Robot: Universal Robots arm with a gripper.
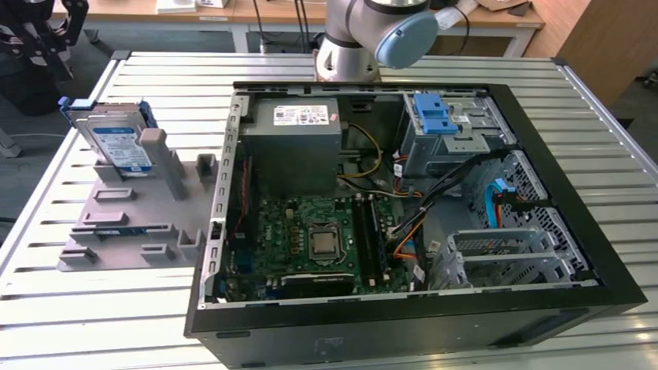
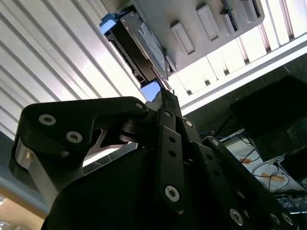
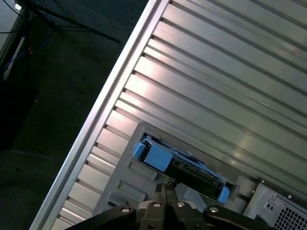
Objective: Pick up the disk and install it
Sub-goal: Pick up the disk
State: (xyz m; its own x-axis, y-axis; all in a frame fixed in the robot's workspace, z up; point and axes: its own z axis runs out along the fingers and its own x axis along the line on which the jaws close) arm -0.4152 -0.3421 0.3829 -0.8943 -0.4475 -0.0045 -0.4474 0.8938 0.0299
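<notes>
The disk [image 1: 115, 140] is a silver drive with a white and blue label in a blue frame. It stands on edge in the grey holder [image 1: 134, 223] on the exterior view's left. In the first wrist view the disk [image 3: 180, 165] lies just beyond my gripper [image 3: 166, 186], with a gap between them. My gripper's black fingers are pressed together with nothing between them. In the second wrist view the shut gripper [image 2: 166, 96] points at the disk's [image 2: 139, 45] blue-framed end, close to it but apart.
An open computer case [image 1: 221, 193] lies on the slatted metal table [image 1: 82, 308], with a grey power supply [image 1: 293, 127], a motherboard [image 1: 319, 239] and a drive cage with a blue latch [image 1: 437, 116]. The arm's base [image 1: 350, 46] stands behind the case.
</notes>
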